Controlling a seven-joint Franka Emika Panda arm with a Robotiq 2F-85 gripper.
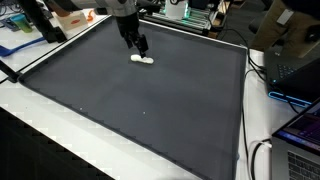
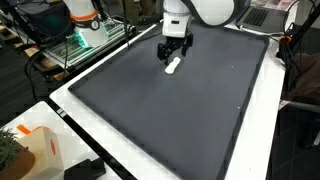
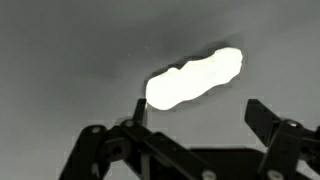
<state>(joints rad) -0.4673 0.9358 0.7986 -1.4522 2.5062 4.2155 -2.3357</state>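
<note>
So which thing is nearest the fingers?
The white lump on the dark mat, right by the open fingers; everything else sits off the mat.

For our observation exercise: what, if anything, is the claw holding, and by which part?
Nothing is held. The claw stands open just above the white object, which lies ungripped on the dark mat.

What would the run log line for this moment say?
gripper: open, holding nothing | position: close over white object | white object: lying on dark mat | contact: cannot tell
</note>
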